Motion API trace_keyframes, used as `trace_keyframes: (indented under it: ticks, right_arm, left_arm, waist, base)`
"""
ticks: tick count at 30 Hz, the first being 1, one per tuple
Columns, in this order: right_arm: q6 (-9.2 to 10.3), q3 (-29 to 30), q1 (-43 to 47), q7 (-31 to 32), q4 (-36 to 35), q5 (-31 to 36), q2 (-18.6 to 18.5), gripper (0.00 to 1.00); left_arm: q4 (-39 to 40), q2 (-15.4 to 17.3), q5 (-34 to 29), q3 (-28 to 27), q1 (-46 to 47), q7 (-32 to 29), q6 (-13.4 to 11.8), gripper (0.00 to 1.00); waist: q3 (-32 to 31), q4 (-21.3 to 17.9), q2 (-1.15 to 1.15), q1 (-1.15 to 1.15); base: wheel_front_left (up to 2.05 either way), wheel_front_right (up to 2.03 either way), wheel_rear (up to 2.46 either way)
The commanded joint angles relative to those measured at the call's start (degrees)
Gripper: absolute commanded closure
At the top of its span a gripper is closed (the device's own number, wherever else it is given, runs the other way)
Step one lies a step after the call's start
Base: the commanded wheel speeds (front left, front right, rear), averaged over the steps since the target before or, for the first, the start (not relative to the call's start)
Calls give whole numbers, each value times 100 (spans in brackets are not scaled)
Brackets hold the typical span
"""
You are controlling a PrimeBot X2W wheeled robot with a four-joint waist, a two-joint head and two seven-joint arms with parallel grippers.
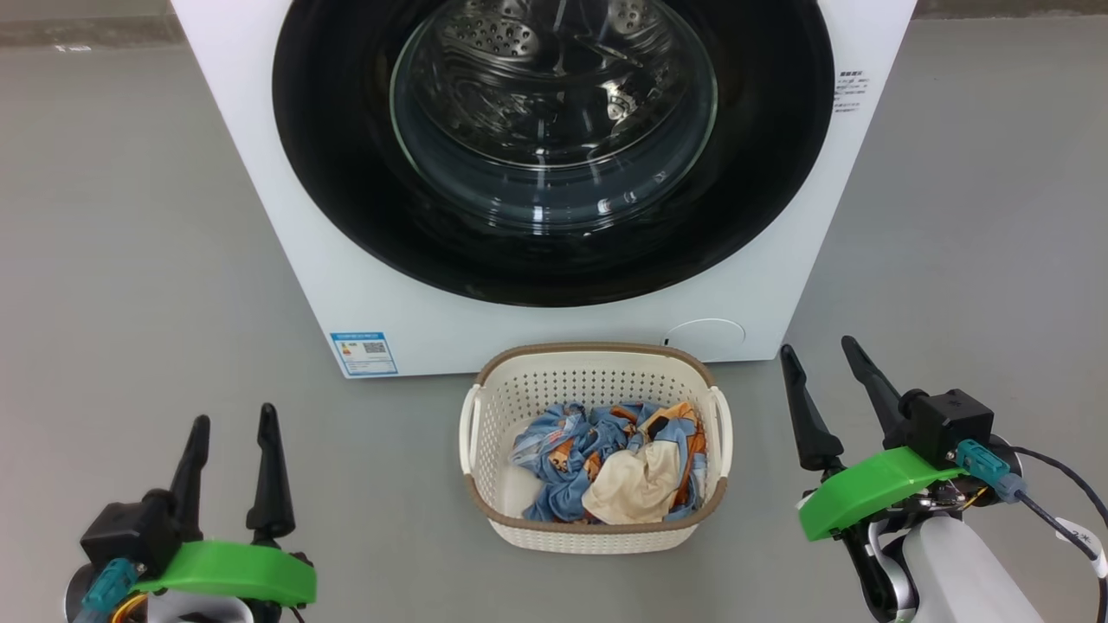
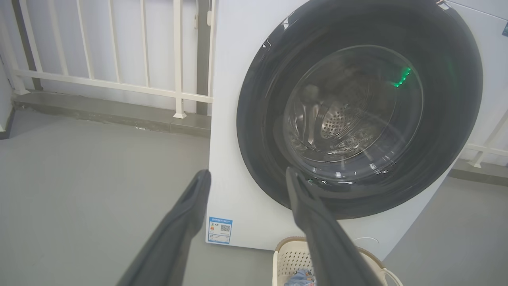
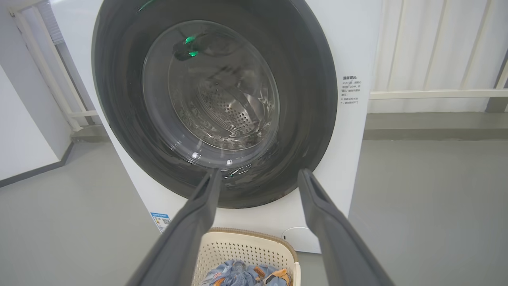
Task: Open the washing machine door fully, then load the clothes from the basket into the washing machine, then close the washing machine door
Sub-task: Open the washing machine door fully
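The white washing machine (image 1: 286,216) stands ahead with its round black-rimmed door (image 1: 554,260) flat against the front, the steel drum showing through the glass. On the floor just before it sits the cream basket (image 1: 597,528), holding the blue-and-orange printed clothes (image 1: 563,450) and a cream piece (image 1: 636,489). My left gripper (image 1: 234,420) is at the lower left, open and empty, well left of the basket. Right of the basket, my right gripper (image 1: 818,350) is open and empty too. Both wrist views look at the door (image 2: 357,198) (image 3: 309,119) between spread fingers (image 2: 186,210) (image 3: 198,210).
Grey floor (image 1: 130,260) spreads on both sides of the machine. A white railing (image 2: 99,79) on a low kerb runs behind it on the left, and a railing (image 3: 436,94) also shows behind on the right. A blue sticker (image 1: 363,353) marks the lower left corner.
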State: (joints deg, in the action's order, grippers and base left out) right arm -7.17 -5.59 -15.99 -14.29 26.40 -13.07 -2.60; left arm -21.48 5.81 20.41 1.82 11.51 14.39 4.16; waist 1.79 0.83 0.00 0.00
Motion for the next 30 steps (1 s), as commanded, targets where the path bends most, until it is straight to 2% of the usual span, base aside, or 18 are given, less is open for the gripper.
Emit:
trace_keyframes:
  ticks: [1, 12, 19, 30]
  right_arm:
    - [-32, -142, -215, -71, -138, -9, -28, 0]
    - [-32, -150, -226, -71, -131, -19, -28, 0]
    - [-32, -138, -249, -71, -116, -10, -28, 0]
    - [-32, -171, -244, -71, -86, -20, -28, 0]
  left_arm:
    - [84, 98, -88, -176, 264, 61, -17, 0]
    - [44, 89, -81, -191, 287, 61, 0, 0]
    - [26, 68, 56, -193, 316, 61, 102, 0]
    - [-21, 63, 47, -185, 320, 61, 134, 0]
  waist:
    - [2, 1, 0, 0]
    - [31, 2, 0, 0]
    - [49, 8, 0, 0]
    - [19, 18, 0, 0]
  base:
    - [70, 70, -140]
    - [109, 109, -218]
    - [106, 106, -212]
    - [36, 36, -73]
